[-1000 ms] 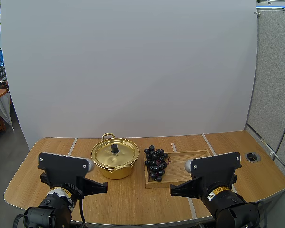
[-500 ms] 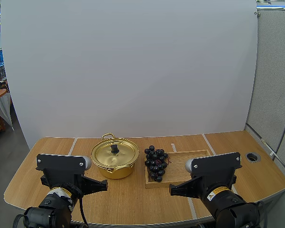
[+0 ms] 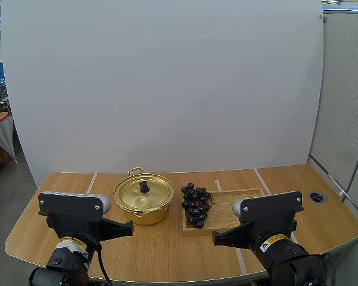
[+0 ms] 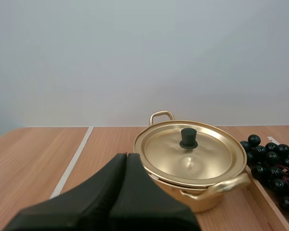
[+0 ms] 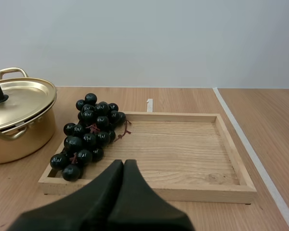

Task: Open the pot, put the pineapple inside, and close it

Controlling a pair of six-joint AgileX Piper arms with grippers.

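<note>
A golden pot (image 3: 144,198) (image 4: 195,163) (image 5: 14,120) stands on the table with its lid on; the lid has a black knob (image 3: 144,186) (image 4: 188,138). A bunch of dark grapes (image 3: 196,203) (image 5: 89,134) (image 4: 269,161) lies on the left end of a wooden tray (image 3: 235,211) (image 5: 183,149) to the pot's right. My left gripper (image 3: 129,226) (image 4: 126,159) is shut on nothing, in front of the pot and slightly to its left. Shut and empty too, my right gripper (image 3: 216,238) (image 5: 124,164) hovers at the tray's near edge. I see no pineapple.
A round grommet hole (image 3: 317,196) sits in the table near its right edge. Pale seam lines (image 3: 90,182) run across the wooden tabletop. Bare wood lies left of the pot and right of the tray.
My left arm has shifted a little to the left and drawn back. The right arm, the pot and the grapes have stayed put.
</note>
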